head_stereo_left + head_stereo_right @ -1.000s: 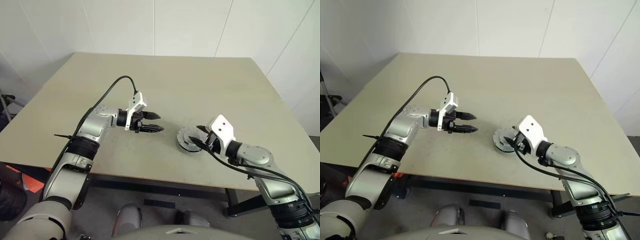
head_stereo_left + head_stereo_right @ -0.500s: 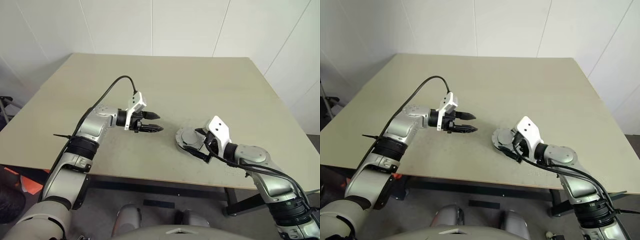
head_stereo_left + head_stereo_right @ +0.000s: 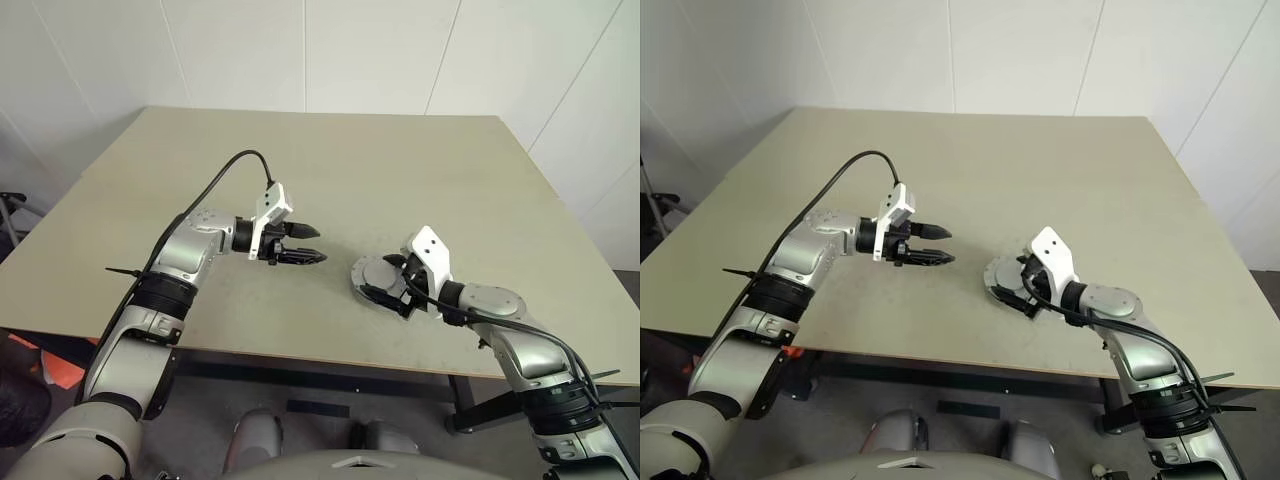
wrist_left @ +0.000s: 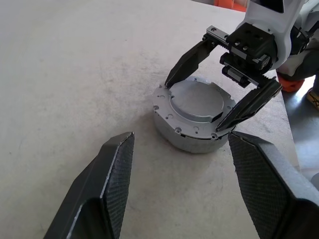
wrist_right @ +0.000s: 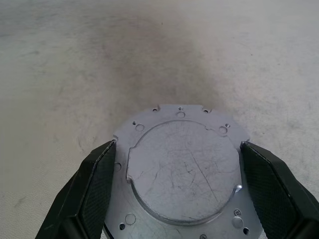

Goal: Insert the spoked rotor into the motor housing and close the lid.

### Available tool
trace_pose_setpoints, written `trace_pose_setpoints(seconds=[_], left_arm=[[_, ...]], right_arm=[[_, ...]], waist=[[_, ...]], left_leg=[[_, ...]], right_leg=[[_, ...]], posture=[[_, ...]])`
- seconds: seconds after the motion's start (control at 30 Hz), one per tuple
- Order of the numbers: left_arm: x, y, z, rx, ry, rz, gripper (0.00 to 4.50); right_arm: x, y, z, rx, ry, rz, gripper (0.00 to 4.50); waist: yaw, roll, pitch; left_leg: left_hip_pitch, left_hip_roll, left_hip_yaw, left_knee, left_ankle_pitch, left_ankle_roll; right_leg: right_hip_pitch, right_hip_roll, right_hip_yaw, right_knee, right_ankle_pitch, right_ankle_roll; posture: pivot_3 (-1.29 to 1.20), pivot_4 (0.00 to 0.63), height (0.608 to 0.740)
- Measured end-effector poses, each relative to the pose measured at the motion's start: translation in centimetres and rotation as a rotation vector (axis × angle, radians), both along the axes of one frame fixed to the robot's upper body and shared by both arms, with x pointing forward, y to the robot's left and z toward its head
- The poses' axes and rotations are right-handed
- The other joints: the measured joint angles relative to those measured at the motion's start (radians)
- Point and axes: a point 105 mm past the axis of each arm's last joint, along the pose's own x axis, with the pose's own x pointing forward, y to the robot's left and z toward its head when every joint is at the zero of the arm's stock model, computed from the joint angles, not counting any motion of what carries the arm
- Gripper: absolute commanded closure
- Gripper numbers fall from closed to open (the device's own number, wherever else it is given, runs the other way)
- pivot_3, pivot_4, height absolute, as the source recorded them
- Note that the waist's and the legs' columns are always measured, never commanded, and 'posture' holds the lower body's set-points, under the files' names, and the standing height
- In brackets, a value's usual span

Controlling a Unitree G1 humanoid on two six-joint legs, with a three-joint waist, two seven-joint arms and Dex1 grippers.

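Housing (image 4: 193,117) interior under lid (image 5: 185,171)

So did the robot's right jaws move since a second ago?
Yes. The right gripper sank and opened wider, its jaws now either side of the round silver assembly on the table.

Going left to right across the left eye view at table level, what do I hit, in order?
Left pincer, open and holding nothing → bare tabletop → round silver metal assembly lying on the table → right pincer, open, its fingers either side of that assembly.
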Motion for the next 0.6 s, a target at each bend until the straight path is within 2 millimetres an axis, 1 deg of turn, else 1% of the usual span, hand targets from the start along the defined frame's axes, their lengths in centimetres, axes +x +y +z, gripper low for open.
trace_pose_setpoints(seconds=[0.03, 0.07, 0.13, 0.2, 0.23, 0.6], left_arm=[[-0.01, 0.02, -0.02, 0.001, 0.001, 0.001, 1.31], [-0.02, 0.06, -0.06, 0.001, 0.003, 0.002, 1.31], [-0.04, 0.12, -0.14, 0.002, 0.005, 0.004, 1.31], [-0.03, 0.16, -0.19, 0.003, 0.007, 0.007, 1.31], [-0.02, 0.16, -0.19, 0.003, 0.007, 0.008, 1.31], [-0.02, 0.08, -0.15, -0.003, 0.008, 0.009, 1.31]], right_arm=[[0.01, -0.07, -0.05, 0.000, 0.001, 0.000, 0.02], [0.02, -0.13, -0.10, -0.002, 0.001, 0.001, 0.20], [0.01, -0.32, -0.16, -0.011, -0.005, 0.006, 0.68], [0.03, -0.46, -0.18, -0.017, -0.011, 0.008, 1.29], [0.04, -0.46, -0.19, -0.016, -0.012, 0.009, 1.40], [-0.13, -0.78, 0.15, 0.071, 0.074, -0.011, 1.40]], waist=[[0.000, 0.000, 0.000], [0.000, 0.000, 0.000], [0.000, 0.000, 0.000], [0.000, 0.000, 0.000], [0.000, 0.000, 0.000], [0.002, 0.000, 0.000]], left_leg=[[0.001, 0.000, 0.000, 0.000, 0.000, 0.000], [0.002, 0.000, 0.000, 0.000, 0.000, 0.000], [0.002, 0.000, 0.000, 0.000, 0.000, 0.000], [0.003, 0.000, 0.000, 0.000, 0.000, 0.000], [0.003, 0.000, 0.000, 0.000, 0.000, 0.000], [0.003, 0.000, 0.000, 0.000, 0.000, 0.000]], right_leg=[[0.001, 0.000, 0.000, 0.000, 0.000, 0.000], [0.002, 0.000, 0.000, 0.000, 0.000, 0.000], [0.002, 0.000, 0.000, 0.000, 0.000, 0.000], [0.003, 0.000, 0.000, 0.000, 0.000, 0.001], [0.003, 0.000, 0.000, 0.000, -0.001, 0.001], [0.003, 0.000, 0.000, 0.000, 0.000, 0.000]], posture=[[0.00, 0.000, 0.740], [0.00, 0.000, 0.740], [0.00, 0.000, 0.740], [0.00, 0.000, 0.740], [0.00, 0.000, 0.740], [0.00, 0.000, 0.740]])
